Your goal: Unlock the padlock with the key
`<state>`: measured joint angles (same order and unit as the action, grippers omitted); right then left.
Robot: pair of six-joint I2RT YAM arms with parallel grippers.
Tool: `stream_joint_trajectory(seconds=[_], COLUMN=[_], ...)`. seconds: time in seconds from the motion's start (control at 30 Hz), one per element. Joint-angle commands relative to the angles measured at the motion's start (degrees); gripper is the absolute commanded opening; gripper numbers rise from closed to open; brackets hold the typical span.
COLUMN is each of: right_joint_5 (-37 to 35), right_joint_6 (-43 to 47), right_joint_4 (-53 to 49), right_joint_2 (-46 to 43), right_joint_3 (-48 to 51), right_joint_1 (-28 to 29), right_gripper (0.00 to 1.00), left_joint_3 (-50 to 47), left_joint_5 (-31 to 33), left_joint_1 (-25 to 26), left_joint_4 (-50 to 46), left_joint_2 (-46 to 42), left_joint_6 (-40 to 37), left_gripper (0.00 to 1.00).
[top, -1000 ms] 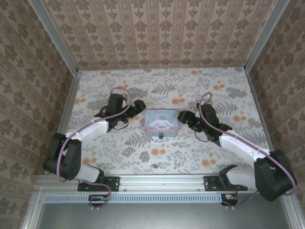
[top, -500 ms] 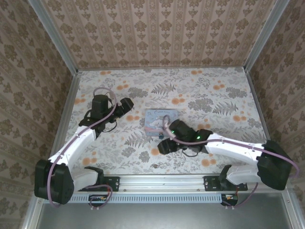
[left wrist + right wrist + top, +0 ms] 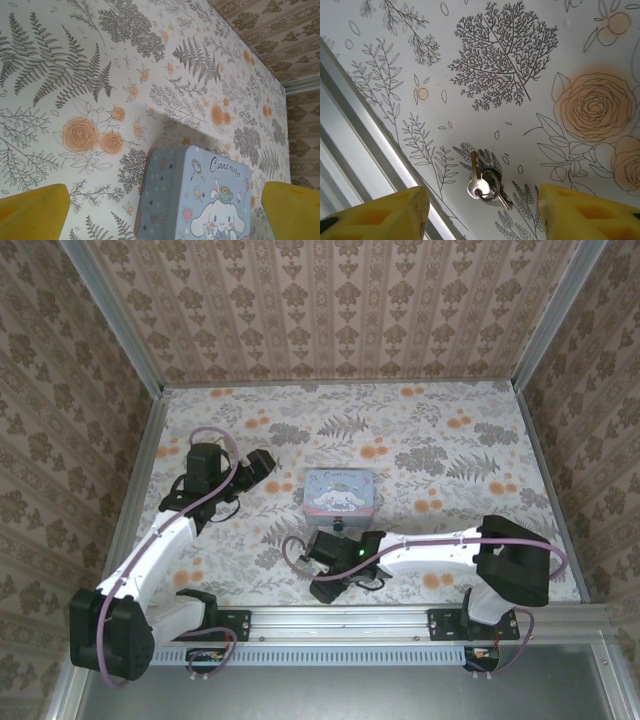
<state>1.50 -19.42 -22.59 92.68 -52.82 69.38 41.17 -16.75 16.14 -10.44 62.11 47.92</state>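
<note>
Overhead and wrist views of the key pick-up stage. At left, the left gripper (image 3: 268,462) hovers beside the pale blue tin (image 3: 340,492) without touching it. Its wrist view shows the yellow fingertips (image 3: 30,210) spread to their widest with the tin's lid (image 3: 200,200) lying ahead of the gap, a stance that probably keeps this arm ready to steady the work later. Right of it and nearer the table's front rail (image 3: 350,125), the right gripper (image 3: 322,585) points down at the key ring (image 3: 482,185). The bunch, a brass key and silvery ones on a ring, lies flat on the floral table cover (image 3: 450,440). In the wrist view the right gripper (image 3: 482,215) straddles the bunch: its fingers (image 3: 375,215) stand apart on either side and touch no metal, so nothing is pinched yet. This alignment suits a closing grasp on the ring. Just beyond, the padlock (image 3: 341,525), a tiny teal block, sits against the near edge of the tin, apart from the keys. Rightward, the right arm stretches low across the table front from its base to reach the keys. Compared with a second ago, the right gripper has swung from the tin's right side to the front rail, covering the keys in the overhead view, while the left gripper has drawn back leftward from the tin. Tin and padlock have not moved.
</note>
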Motion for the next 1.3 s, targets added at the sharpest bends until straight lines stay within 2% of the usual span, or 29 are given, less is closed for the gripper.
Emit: stream_joint_trajectory(seconds=[0.0,0.57,0.93,1.27], right_joint_5=[-4.6,-5.1,-5.6,-6.3], right_joint_6=[1.0,0.9,0.7,0.2], right_joint_4=[-2.8,-3.6,-3.1,-2.5], right_joint_2=[1.9,3.9,5.9,7.4], right_joint_3=[-1.9,-2.0,-2.0,-2.0], right_joint_1=[0.9,3.6,3.6,3.5], right_gripper=[0.59,0.56,0.49,0.36], left_joint_3=[-0.7,-1.7,-2.3,-3.4], left_joint_5=[-0.8,-2.0,-2.1,-2.1], left_joint_1=[-0.8,-2.3,-2.6,-2.9], left_joint_4=[-0.6,0.7,1.3,2.3], left_joint_2=[-1.3,-1.1,-1.3,-1.7], left_joint_6=[-1.3,-1.0,-0.8,-0.2], left_gripper=[1.0,1.0,1.0,1.0])
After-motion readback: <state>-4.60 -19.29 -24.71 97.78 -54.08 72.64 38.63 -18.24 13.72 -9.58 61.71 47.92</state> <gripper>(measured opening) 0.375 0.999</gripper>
